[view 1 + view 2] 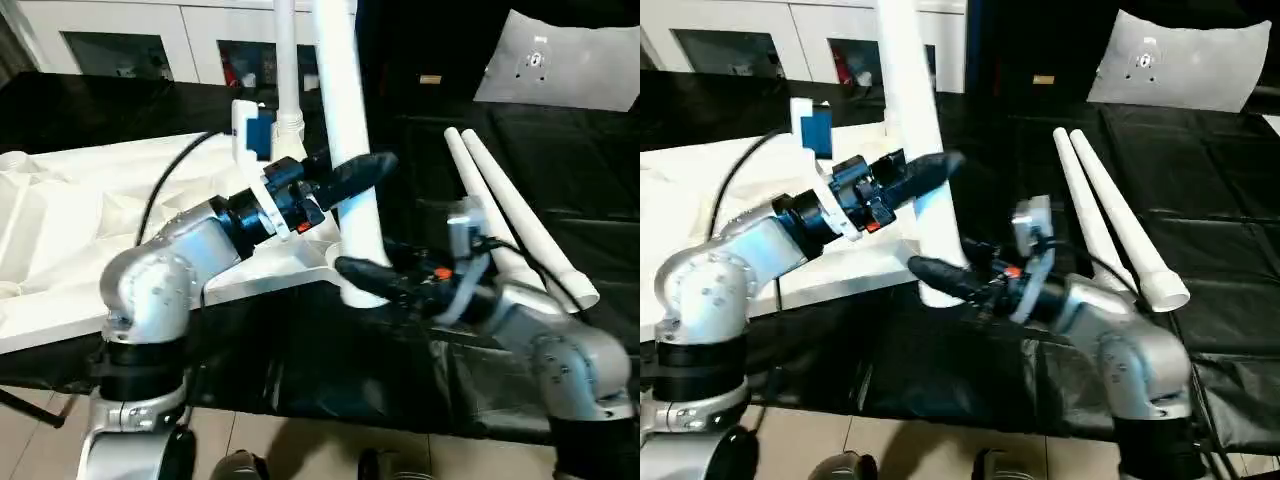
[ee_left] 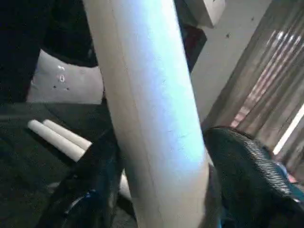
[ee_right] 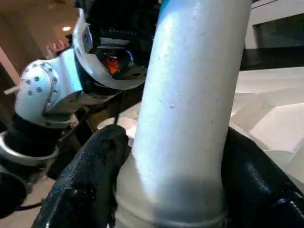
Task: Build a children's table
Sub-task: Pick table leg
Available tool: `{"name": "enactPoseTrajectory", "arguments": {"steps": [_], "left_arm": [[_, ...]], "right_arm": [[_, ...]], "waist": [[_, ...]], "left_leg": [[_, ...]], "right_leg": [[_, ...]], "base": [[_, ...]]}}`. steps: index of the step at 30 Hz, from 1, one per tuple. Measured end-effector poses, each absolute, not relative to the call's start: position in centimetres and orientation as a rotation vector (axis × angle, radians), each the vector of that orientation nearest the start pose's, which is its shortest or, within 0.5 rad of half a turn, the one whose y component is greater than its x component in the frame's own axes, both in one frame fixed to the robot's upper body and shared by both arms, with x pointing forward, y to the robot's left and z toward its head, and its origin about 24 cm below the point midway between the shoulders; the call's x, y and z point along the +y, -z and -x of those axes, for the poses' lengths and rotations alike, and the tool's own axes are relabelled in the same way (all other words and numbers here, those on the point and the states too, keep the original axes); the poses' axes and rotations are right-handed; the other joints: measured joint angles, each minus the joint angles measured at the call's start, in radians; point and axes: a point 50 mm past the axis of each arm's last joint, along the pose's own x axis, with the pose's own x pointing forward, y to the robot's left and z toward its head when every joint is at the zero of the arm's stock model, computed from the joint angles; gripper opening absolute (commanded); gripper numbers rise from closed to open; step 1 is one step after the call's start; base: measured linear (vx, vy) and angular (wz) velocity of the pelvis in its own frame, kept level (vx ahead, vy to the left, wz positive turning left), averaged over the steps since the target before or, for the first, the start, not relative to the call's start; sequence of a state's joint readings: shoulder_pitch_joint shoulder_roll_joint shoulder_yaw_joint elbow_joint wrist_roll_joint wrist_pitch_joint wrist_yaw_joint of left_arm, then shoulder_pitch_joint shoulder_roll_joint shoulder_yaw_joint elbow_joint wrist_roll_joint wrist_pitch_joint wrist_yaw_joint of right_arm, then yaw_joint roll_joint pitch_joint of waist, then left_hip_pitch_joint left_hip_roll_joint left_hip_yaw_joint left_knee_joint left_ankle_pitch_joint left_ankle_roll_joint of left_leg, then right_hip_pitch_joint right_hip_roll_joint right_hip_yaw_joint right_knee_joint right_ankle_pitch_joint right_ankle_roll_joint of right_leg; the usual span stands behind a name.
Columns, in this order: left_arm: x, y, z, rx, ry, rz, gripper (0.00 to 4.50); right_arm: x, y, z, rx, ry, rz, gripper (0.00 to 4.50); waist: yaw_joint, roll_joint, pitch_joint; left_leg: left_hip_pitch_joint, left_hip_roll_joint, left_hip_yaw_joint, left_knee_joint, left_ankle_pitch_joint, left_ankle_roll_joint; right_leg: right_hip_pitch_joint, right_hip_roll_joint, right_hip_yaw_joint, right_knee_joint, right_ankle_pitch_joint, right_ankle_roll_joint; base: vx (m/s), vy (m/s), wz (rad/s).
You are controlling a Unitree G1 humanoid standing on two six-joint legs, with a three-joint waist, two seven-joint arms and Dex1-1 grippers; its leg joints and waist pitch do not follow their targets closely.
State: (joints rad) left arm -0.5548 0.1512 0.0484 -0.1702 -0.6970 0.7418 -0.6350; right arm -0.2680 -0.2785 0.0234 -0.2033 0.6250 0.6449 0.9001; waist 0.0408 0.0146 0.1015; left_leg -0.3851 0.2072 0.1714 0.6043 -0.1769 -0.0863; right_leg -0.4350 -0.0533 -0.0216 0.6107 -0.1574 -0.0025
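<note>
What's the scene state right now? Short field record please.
table top: white table top lying on black work surface
held leg: upright white leg, flared base at the top's near corner
left gripper: left gripper closed on the upright leg, higher up
right gripper: right gripper closed on it near the flared base
fitted leg: another leg standing behind
spare legs: two spare legs lying side by side
</note>
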Motion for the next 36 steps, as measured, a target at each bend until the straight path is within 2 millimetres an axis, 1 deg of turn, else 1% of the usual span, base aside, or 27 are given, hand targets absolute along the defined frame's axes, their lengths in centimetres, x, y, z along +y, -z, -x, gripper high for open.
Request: {"name": "enactPoseTrajectory", "arguments": {"steps": [1,2,3,4,5,6,8,10,11,13,16,24,26,30,32,34,36], "left_arm": [[8.7,-18.5,-29.4,-0.064,1.112,0.358,2.72],[8.8,-18.4,-29.4,-0.061,1.113,0.341,2.9],[8.8,-18.3,-29.4,-0.057,1.122,0.329,2.9],[8.6,-18.2,-29.2,-0.055,1.134,0.315,2.61],[8.5,-18.1,-29.1,-0.052,1.14,0.308,2.61],[8.5,-17.9,-29.0,-0.051,1.143,0.298,2.39],[8.6,-17.6,-28.9,-0.043,1.14,0.292,2.54],[8.5,-17.6,-28.9,-0.046,1.143,0.286,2.15],[8.5,-17.6,-28.9,-0.051,1.141,0.285,2.1],[8.4,-17.6,-28.8,-0.055,1.146,0.289,2.15],[8.4,-17.5,-28.8,-0.054,1.146,0.286,1.96],[8.5,-17.2,-28.8,-0.014,1.146,0.289,1.95],[8.6,-16.9,-29.0,-0.004,1.13,0.299,1.95],[8.8,-16.9,-29.5,-0.03,1.077,0.347,1.93],[9.0,-17.0,-29.9,-0.046,1.037,0.365,1.92],[9.3,-17.0,-30.3,-0.051,0.999,0.377,1.91],[9.3,-17.1,-30.4,-0.058,0.986,0.379,1.91]], "right_arm": [[-11.4,-11.7,-26.0,0.098,-1.211,-0.325,2.64],[-11.3,-11.5,-26.0,0.105,-1.213,-0.318,2.64],[-11.2,-11.4,-26.0,0.112,-1.212,-0.309,2.64],[-11.0,-11.2,-26.0,0.118,-1.214,-0.301,2.63],[-11.0,-11.2,-26.0,0.117,-1.211,-0.3,2.63],[-11.1,-11.1,-26.1,0.117,-1.204,-0.296,2.6],[-11.2,-10.9,-26.1,0.118,-1.193,-0.289,2.55],[-11.1,-10.9,-26.2,0.115,-1.193,-0.288,2.54],[-11.1,-10.9,-26.2,0.111,-1.193,-0.285,2.54],[-11.1,-10.8,-26.2,0.105,-1.191,-0.274,2.54],[-11.1,-10.8,-26.2,0.102,-1.188,-0.264,2.54],[-11.5,-10.5,-26.3,0.124,-1.183,-0.198,2.54],[-11.7,-10.5,-26.5,0.125,-1.173,-0.165,2.54],[-11.8,-10.9,-27.2,0.107,-1.156,-0.141,2.54],[-11.8,-11.2,-27.6,0.089,-1.128,-0.118,2.54],[-11.8,-11.5,-28.1,0.074,-1.105,-0.107,2.54],[-11.7,-11.6,-28.3,0.071,-1.103,-0.109,2.54]], "waist": [[-0.001,0.0,0.0],[-0.002,0.0,0.0],[-0.003,0.0,0.0],[-0.004,0.0,0.0],[-0.004,0.0,0.0],[-0.005,0.0,0.0],[-0.006,0.0,0.0],[-0.007,0.0,0.0],[-0.007,0.0,0.0],[-0.006,0.0,0.0],[-0.007,0.0,0.0],[-0.007,0.0,-0.001],[-0.007,-0.002,-0.002],[-0.009,-0.003,-0.003],[-0.009,-0.007,-0.005],[-0.009,-0.014,-0.011],[-0.009,-0.018,-0.014]], "left_leg": [[0.0,0.0,0.0,0.0,0.0,0.0],[0.0,0.0,0.0,0.0,0.0,0.0],[0.0,0.0,0.0,0.0,0.0,0.0],[0.0,0.0,0.0,0.0,0.0,0.0],[0.0,0.0,0.0,0.0,0.0,0.0],[0.0,0.0,0.0,0.0,0.0,0.0],[0.0,0.0,0.0,0.0,0.0,0.0],[0.0,0.0,0.0,0.0,0.0,0.0],[0.001,0.0,0.0,0.0,0.0,0.0],[0.001,0.0,0.0,0.0,0.0,0.0],[0.0,0.0,0.0,0.001,0.0,0.0],[0.0,0.0,0.0,0.002,0.0,0.0],[0.0,0.0,0.0,0.003,0.0,0.001],[0.0,0.0,0.0,0.005,0.002,0.003],[0.0,0.0,0.0,0.006,0.002,0.003],[0.0,0.0,0.0,0.006,0.002,0.003],[0.0,0.0,0.0,0.007,0.002,0.003]], "right_leg": [[0.0,0.0,0.0,0.0,0.0,0.0],[0.0,0.0,0.0,0.0,0.0,0.0],[0.0,0.0,0.0,0.0,0.0,0.0],[0.0,0.0,0.0,0.0,0.0,0.0],[0.0,0.0,0.0,0.0,0.0,0.0],[0.0,0.0,0.0,0.0,0.0,0.0],[0.0,-0.001,0.0,0.001,0.0,0.0],[0.0,-0.001,0.0,0.001,0.001,-0.001],[0.0,-0.001,0.0,0.001,0.001,-0.001],[0.0,-0.001,0.0,0.001,0.001,-0.001],[0.0,-0.001,0.0,0.001,0.003,-0.003],[0.0,-0.001,0.0,0.001,0.005,-0.003],[0.0,-0.001,0.0,0.001,0.005,-0.002],[0.0,-0.001,0.001,0.001,0.006,0.0],[0.0,-0.001,0.001,0.003,0.006,0.0],[0.0,-0.001,0.0,0.003,0.006,0.001],[0.001,-0.001,0.0,0.003,0.006,0.001]], "base": [[0.0,0.0,0.0],[0.0,0.0,0.0],[0.0,0.0,0.0],[0.0,0.0,0.0],[0.0,0.0,0.0],[0.0,0.0,0.0],[0.0,0.0,0.0],[0.0,0.0,0.0],[0.0,0.0,0.0],[0.0,0.0,0.0],[0.0,0.0,0.0],[0.0,0.0,0.0],[0.0,0.0,0.0],[0.0,0.0,0.0],[0.0,0.0,0.0],[0.0,0.0,0.0],[0.0,0.0,0.0]]}}
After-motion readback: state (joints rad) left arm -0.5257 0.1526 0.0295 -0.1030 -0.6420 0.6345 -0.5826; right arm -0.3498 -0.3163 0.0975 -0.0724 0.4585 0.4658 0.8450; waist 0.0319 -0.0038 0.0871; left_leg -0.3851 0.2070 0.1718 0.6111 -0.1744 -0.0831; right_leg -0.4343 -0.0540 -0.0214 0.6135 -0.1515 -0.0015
